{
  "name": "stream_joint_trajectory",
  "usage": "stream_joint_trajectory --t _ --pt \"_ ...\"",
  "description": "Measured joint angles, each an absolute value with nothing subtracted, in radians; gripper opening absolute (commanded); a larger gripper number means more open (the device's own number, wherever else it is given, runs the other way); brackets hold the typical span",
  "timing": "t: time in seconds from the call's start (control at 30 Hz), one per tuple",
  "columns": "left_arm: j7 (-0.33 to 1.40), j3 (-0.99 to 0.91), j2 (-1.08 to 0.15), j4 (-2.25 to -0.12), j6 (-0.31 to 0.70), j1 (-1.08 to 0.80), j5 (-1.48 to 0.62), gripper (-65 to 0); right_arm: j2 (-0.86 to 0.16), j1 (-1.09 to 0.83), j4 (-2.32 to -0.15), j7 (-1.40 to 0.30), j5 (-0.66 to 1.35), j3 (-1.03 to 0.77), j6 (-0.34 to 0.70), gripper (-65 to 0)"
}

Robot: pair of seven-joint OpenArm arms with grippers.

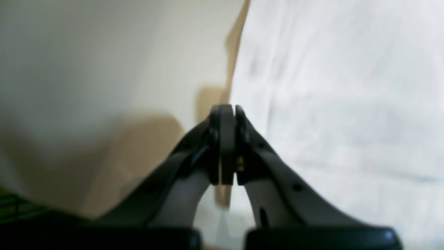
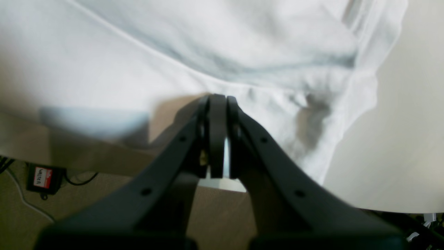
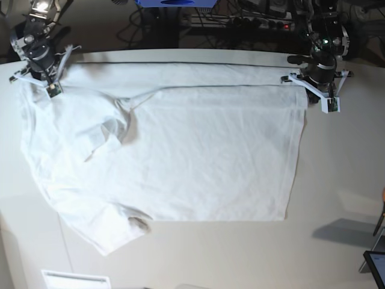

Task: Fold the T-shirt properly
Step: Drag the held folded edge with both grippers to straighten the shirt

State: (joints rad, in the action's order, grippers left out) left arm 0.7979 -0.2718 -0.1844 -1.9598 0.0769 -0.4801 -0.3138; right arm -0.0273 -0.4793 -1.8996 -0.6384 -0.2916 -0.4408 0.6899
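Observation:
The white T-shirt (image 3: 198, 150) lies spread and wrinkled across the white table (image 3: 240, 253), its hem to the right and its sleeves to the left. One sleeve (image 3: 99, 135) is folded onto the body. The shirt's far edge runs taut between my two arms. My right gripper (image 2: 218, 96) is at the far left in the base view, shut on the T-shirt near the shoulder. My left gripper (image 1: 228, 108) is at the far right, shut on the fabric edge (image 1: 312, 121) at the hem corner. That edge casts a shadow on the table.
Cables and a power strip (image 3: 258, 21) lie behind the table's far edge. A black adapter with a red label (image 2: 43, 178) sits on the floor below the table's edge. A white sheet (image 3: 75, 280) lies at the front left. A dark object (image 3: 376, 265) stands at the right.

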Motion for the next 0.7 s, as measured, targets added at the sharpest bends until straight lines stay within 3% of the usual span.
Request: stream_joint_trajectory --t 0.43,0.7 --pt "0.742 -0.269 -0.137 -1.782 0.079 -0.406 -0.315 -65.0 -0.027 -0.474 -1.900 -0.645 -0.295 -0.440 0.689 -63.0" --pt "0.709 -0.278 -0.142 -1.811 0.083 -0.479 -0.329 -65.0 -0.027 -0.474 -1.900 -0.645 -0.295 -0.440 0.689 -63.0"
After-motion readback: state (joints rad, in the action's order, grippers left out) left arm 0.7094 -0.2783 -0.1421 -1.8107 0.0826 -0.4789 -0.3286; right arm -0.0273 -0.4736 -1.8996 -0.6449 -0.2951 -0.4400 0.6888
